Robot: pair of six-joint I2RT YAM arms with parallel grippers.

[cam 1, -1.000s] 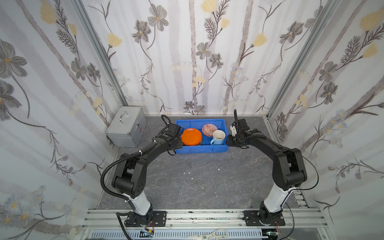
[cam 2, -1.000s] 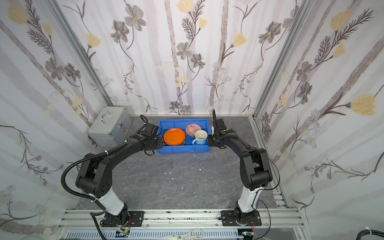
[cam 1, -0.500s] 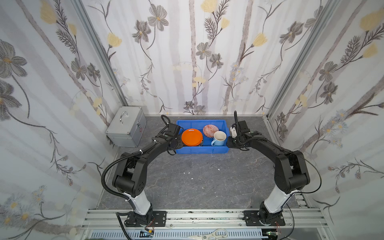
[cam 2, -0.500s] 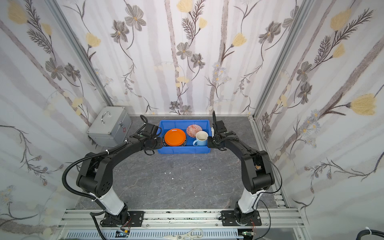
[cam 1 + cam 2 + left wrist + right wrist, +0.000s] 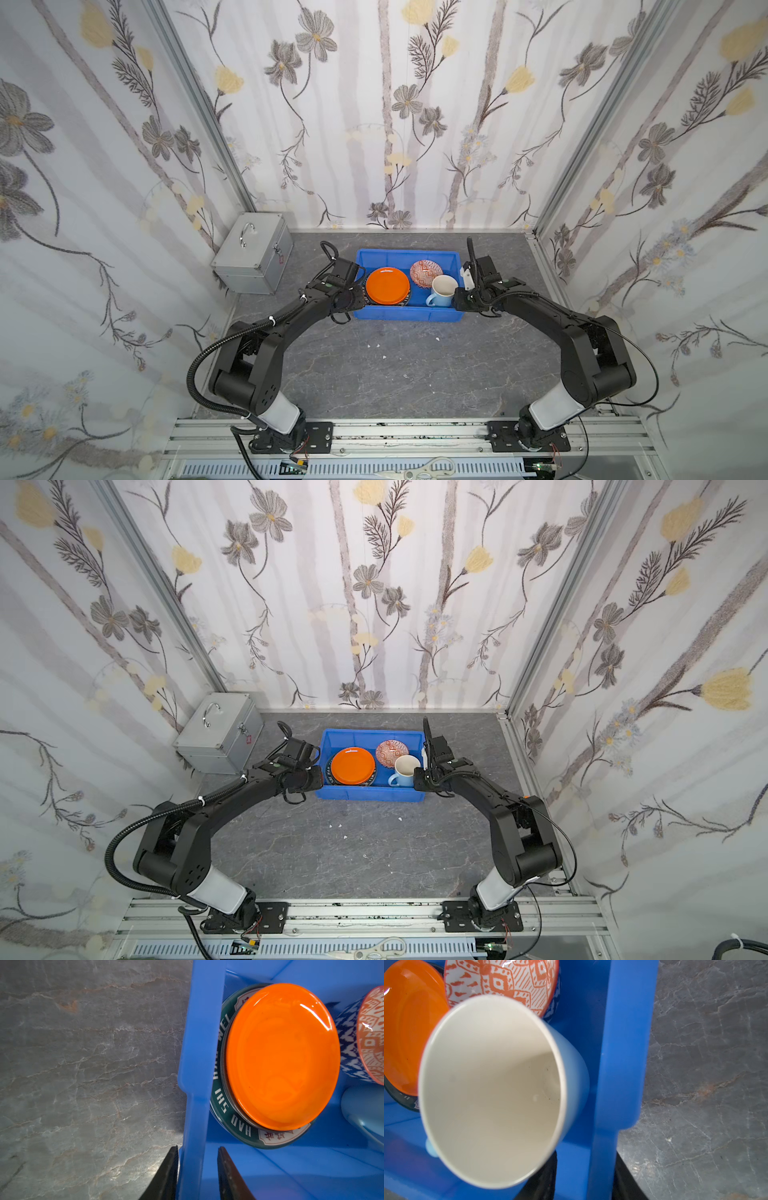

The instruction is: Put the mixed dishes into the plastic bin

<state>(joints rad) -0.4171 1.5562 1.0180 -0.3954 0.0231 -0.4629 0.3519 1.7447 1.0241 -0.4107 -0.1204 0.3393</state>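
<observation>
Left gripper [image 5: 197,1148], right gripper [image 5: 585,1153] tight on 1 bin [image 5: 407,316] with 2 plates [image 5: 282,1055], 1 bowl [image 5: 426,272], 1 mug [image 5: 444,286]

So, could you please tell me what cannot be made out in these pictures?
Lettered plate's centre: every view, under the orange plate.
Right gripper's jaws: right wrist view, one behind the mug; contact with bin unclear.
Left gripper's jaws: left wrist view, cut by the edge; contact unclear.
</observation>
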